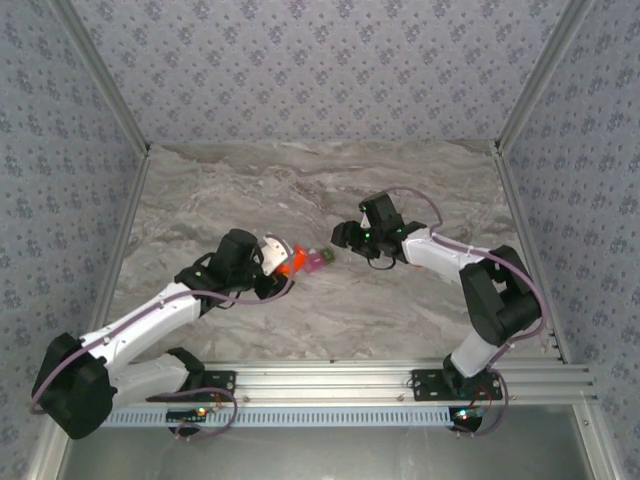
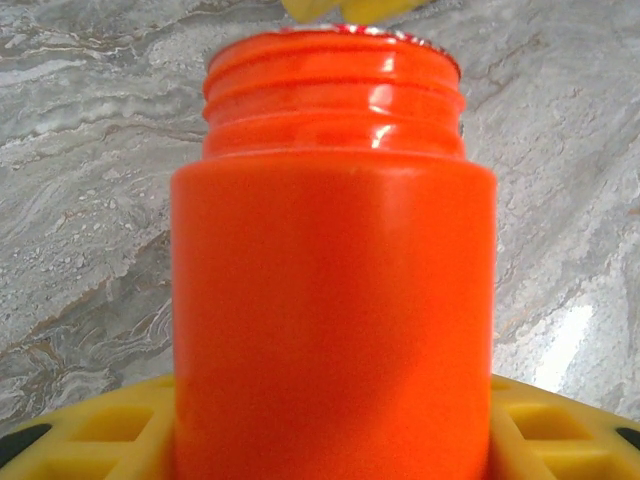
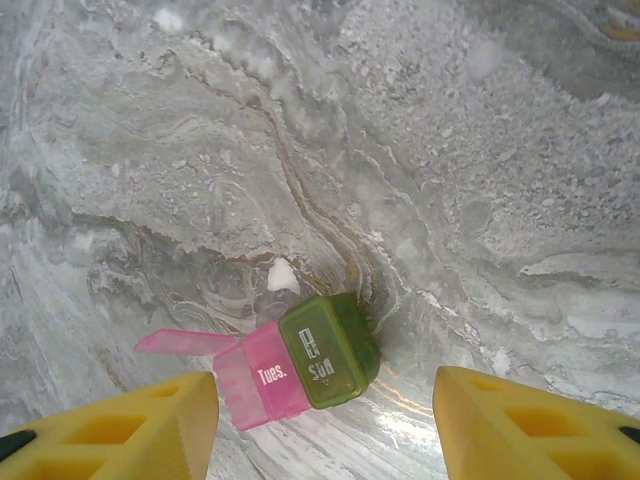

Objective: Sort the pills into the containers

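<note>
Your left gripper (image 1: 266, 256) is clamped on the orange pill bottle (image 2: 330, 300), with its yellow fingers (image 2: 140, 400) low on the body. The cap is off and the mouth (a ragged foil rim around it) points towards 3 o'clock in the top view. Just off that mouth lie the containers (image 3: 300, 365), a joined pink compartment (image 3: 262, 385) marked "Tues." and an olive-green compartment (image 3: 330, 350), set askew on the marble table (image 1: 300, 190). In the right wrist view the pink lid (image 3: 185, 342) hangs open towards 9 o'clock, and the green one looks shut. Your right gripper (image 1: 345, 238) sits at about 1 o'clock of them, fingers apart with nothing between them. A small white bit (image 3: 283, 275), possibly a pill, rests at 11 o'clock of the green box.

My judgement of the risks: nothing steadies the containers, so a nudge from the bottle lip could shove them aside. The pink opening is small beside the bottle's mouth, so a quick tip could scatter pills across the marble
</note>
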